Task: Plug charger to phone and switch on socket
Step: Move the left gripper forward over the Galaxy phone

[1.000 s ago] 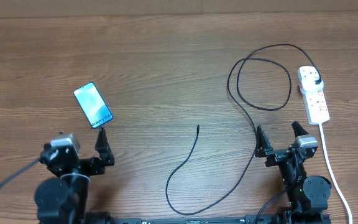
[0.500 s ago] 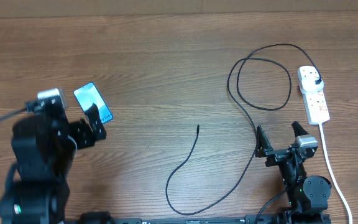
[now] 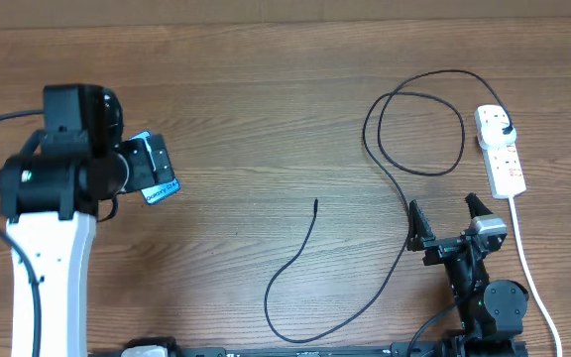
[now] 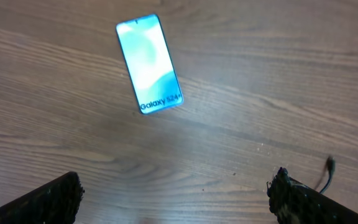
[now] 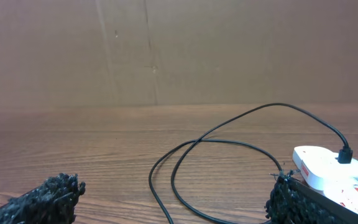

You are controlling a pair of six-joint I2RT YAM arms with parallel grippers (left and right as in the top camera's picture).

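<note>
The left gripper [image 4: 176, 186], jaws spread wide and empty, hangs above the Galaxy S24 phone [image 4: 149, 63], which lies flat on the wooden table [image 4: 260, 74] just ahead, long axis slanted, well apart from the likewise spread right gripper [image 3: 446, 220].

The left arm [image 3: 50, 248] stood extended in the overhead view. Its white link ran up from the 7 o'clock edge to a bulky black wrist at about 9 o'clock. From that wrist the left gripper [image 3: 153, 163] reached toward 3 o'clock and faced downward. Its two dark fingers [image 4: 48, 199] were spread wide, one at each lower corner of the wrist view, and held nothing. The right arm [image 3: 486, 293] sat folded low at about 5 o'clock, close to the bottom edge. The right gripper [image 3: 446, 220] pointed toward 12 o'clock, held level and low. Its fingers [image 5: 45, 196] were also wide apart and held nothing.
</note>
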